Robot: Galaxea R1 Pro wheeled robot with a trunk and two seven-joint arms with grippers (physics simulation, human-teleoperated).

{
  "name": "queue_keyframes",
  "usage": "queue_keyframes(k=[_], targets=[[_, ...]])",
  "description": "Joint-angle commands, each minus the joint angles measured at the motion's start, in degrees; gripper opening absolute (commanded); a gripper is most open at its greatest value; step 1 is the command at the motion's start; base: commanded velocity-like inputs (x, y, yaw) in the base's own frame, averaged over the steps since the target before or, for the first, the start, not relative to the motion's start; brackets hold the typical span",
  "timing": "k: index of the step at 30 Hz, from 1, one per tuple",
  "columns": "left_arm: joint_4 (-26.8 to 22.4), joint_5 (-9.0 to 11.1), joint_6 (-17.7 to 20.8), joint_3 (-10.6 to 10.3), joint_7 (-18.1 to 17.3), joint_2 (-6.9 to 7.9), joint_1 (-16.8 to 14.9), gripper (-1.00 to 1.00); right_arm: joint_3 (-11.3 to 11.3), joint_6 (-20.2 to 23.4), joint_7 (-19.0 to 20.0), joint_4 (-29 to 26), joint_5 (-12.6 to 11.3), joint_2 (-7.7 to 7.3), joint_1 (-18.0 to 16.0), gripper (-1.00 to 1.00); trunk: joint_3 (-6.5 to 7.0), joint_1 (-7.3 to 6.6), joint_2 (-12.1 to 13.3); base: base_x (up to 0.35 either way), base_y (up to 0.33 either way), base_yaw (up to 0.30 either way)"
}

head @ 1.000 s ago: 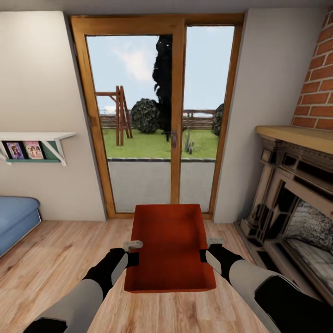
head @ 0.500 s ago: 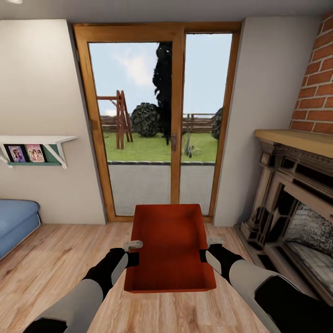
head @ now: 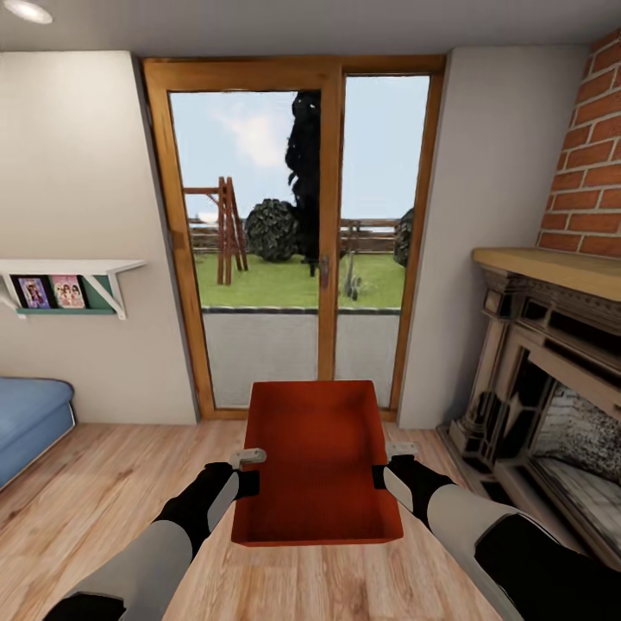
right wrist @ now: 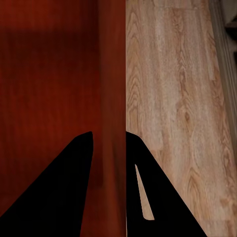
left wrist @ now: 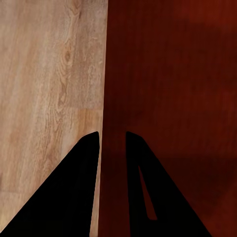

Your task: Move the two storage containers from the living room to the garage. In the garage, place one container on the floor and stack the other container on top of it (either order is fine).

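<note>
The left pincer (head: 250, 468) pinches the left long wall of a red-orange storage container (head: 316, 461), one finger inside the bin and one outside. The left wrist view shows this plainly: the wall edge runs between the two dark fingers (left wrist: 74, 197), with the container (left wrist: 173, 89) on the inner side and the plank floor (left wrist: 49, 89) on the outer side. The right pincer (head: 390, 466) grips the opposite long wall in the same way; in the right wrist view its fingers (right wrist: 64, 197) straddle the upright wall of the container (right wrist: 49, 74), with the floor (right wrist: 173, 98) beyond.

The container hangs between the two pincers, held level above the light wood plank floor (head: 103, 483) of the living room, open side up, its far short wall pointing away from the robot. It appears to hold nothing.

Ahead of the pincers, past the container's far end, stands a wood-framed glass door (head: 297, 233) looking out on grass, a fence, bushes and a wooden swing frame. Out to the side of the left pincer are a blue sofa (head: 30, 423) and, above it, a white wall shelf (head: 69, 272) carrying small pictures. To the side of the right pincer is a dark carved fireplace (head: 543, 388) under a wooden mantel, with a brick column (head: 591, 164) rising above it.
</note>
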Motion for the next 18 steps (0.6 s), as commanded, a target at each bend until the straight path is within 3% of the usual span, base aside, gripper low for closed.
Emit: queue_keyframes(k=[1, 18], targets=[[0.10, -1.18, 0.54, -0.44, 1.05, 0.04, 0.00, -1.00, 1.68, -0.18, -0.50, -0.25, 0.80, 0.01, -0.07, -1.00, -0.02, 0.02, -0.10, 0.000, 0.000, 0.000], [0.10, -1.18, 0.54, -0.44, 1.05, 0.04, 0.00, -1.00, 1.63, -0.09, -0.50, -0.25, 0.80, 0.01, -0.07, -1.00, 0.22, 0.02, -0.10, 0.000, 0.000, 0.000]])
